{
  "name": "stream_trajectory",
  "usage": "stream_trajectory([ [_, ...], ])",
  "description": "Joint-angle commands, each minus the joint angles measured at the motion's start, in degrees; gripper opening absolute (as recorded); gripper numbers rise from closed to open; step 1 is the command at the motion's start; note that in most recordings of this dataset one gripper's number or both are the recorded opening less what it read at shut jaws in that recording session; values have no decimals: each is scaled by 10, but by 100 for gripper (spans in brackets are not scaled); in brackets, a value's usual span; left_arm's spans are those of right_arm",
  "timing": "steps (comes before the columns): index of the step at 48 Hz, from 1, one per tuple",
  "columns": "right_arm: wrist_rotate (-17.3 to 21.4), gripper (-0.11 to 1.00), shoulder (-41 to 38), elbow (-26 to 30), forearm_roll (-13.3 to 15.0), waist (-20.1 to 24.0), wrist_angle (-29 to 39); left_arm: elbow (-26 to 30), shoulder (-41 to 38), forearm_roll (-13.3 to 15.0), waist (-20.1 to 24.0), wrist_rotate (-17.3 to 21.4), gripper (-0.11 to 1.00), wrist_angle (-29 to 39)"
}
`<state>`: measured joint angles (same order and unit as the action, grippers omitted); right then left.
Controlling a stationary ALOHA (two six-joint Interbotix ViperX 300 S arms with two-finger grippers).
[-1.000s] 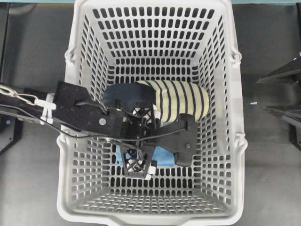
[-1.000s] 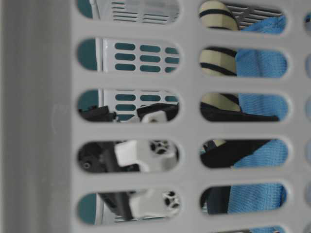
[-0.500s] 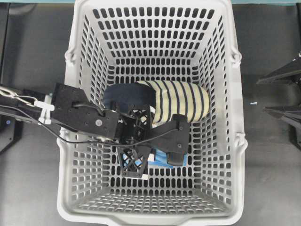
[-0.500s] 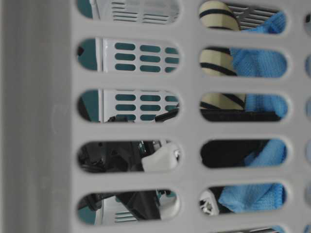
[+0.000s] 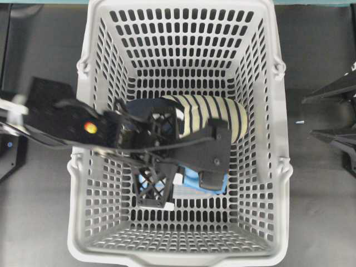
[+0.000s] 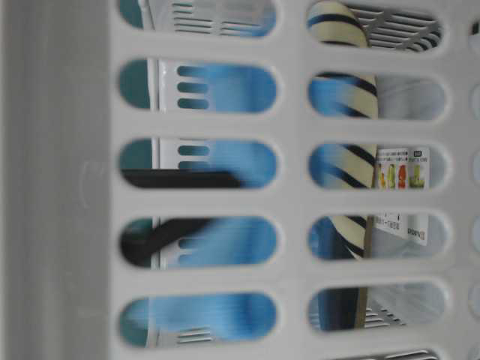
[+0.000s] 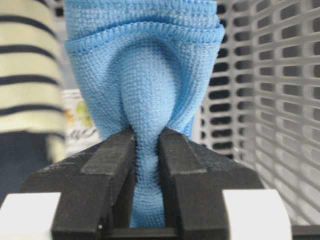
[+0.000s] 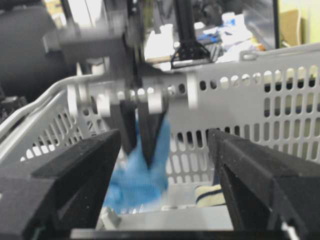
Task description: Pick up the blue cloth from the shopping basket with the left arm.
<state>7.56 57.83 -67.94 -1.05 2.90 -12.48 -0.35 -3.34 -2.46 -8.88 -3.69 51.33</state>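
one basket point(image 5: 261, 67) holds a striped slipper point(image 5: 214, 117) mid-floor; the left gripper point(image 7: 147, 165) pinches the blue cloth point(image 7: 145, 75) near the front wall. lift straight, clearing the rim. right gripper point(image 8: 165, 165) spread, outside.

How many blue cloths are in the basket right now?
1. The blue cloth is pinched in the left claw, inside the shopping basket beside the striped slipper. Others could be hidden under the arm.
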Motion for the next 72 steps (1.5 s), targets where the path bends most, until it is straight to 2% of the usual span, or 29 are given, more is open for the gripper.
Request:
stream_trajectory([
  [1,1,69,-3,4,-1,4,-4,51,21,-1,-3,-2,12,49],
  [12,0,69,-3,4,-2,4,-1,160,19,-2,0,-2,12,154],
  [18,0,69,-2,4,-1,4,-1,191,11,-2,3,-1,12,181],
  [72,0,69,-2,-2,-2,4,-1,193,-1,-1,2,-1,12,187],
])
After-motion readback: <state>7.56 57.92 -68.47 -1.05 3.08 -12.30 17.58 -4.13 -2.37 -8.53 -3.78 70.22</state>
